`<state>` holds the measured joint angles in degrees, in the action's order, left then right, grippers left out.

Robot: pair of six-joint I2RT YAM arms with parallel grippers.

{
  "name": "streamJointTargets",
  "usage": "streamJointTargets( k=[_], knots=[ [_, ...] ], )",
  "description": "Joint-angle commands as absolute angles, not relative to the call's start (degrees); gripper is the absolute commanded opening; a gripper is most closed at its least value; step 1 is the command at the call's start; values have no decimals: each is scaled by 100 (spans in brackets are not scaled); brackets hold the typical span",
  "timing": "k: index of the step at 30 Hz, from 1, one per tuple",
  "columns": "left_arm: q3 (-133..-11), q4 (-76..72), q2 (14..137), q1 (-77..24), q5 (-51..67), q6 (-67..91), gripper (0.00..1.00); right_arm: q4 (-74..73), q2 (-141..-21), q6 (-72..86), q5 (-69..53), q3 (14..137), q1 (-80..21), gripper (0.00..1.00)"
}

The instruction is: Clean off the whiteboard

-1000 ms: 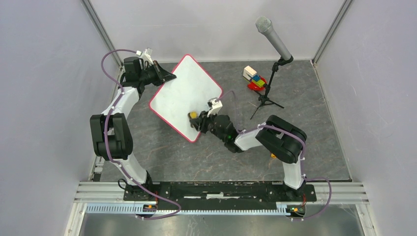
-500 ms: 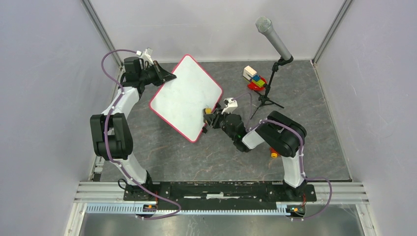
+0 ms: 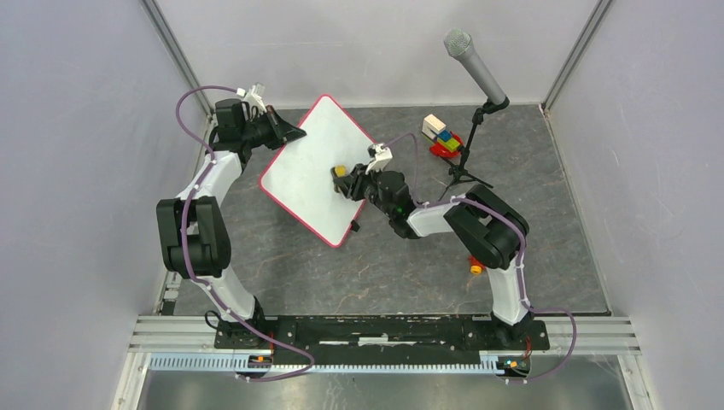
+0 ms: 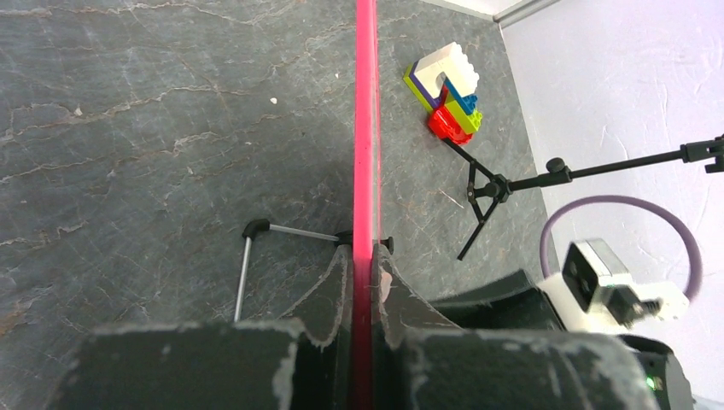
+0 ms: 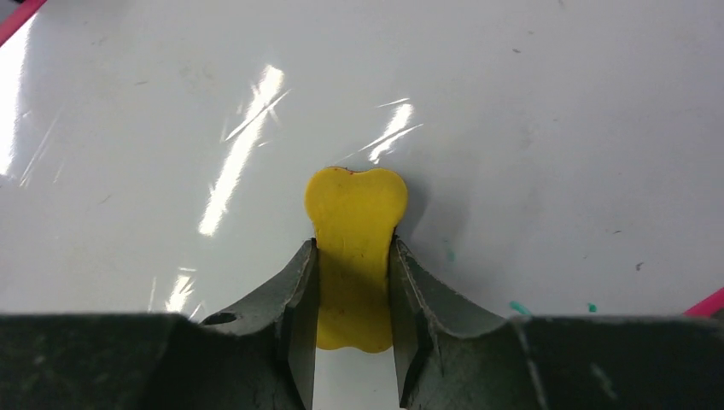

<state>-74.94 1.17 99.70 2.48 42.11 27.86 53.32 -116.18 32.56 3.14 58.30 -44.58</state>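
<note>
Clamping whiteboard (image 3: 309, 158) edge: left end effector (image 4: 364, 266)

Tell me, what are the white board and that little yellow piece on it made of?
The whiteboard looks like a smooth, glossy coated sheet: bright glare streaks run across it. Its pink frame seems plastic, evenly coloured. The yellow piece looks matte, with no glare; plastic or dense foam, I cannot tell which.

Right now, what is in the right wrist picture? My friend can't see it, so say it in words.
The right gripper pinches a yellow bone-shaped eraser against the shiny whiteboard. A few tiny green specks sit near the board's pink edge.
</note>
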Motion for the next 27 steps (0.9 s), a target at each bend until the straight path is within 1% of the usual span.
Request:
streamJointTargets(
  k=[1,4,9,14,20,24,27],
  knots=[
    [-7394,598,9976,141,4245,2891,2,4784,-12128,3416,132,6181,-3903,30],
    [-7389,598,9992,141,4232,2879,2,4575,-12253,3514,229,6210,-3659,30],
    [-7429,606,10021,141,4264,2931,2,4638,-12338,3673,241,6075,-3620,29],
    [-7409,601,10010,146,4254,2927,2,4302,-12324,3184,294,6579,-4139,29],
    [-7421,593,9987,141,4271,2945,2,4526,-12059,2976,194,6588,-4656,29],
    [-7409,598,9979,141,4271,2944,2,4933,-11908,3037,280,6184,-4506,30],
    [-7416,598,9977,141,4271,2944,2,5323,-12031,3493,202,5790,-4110,30]
  ],
)
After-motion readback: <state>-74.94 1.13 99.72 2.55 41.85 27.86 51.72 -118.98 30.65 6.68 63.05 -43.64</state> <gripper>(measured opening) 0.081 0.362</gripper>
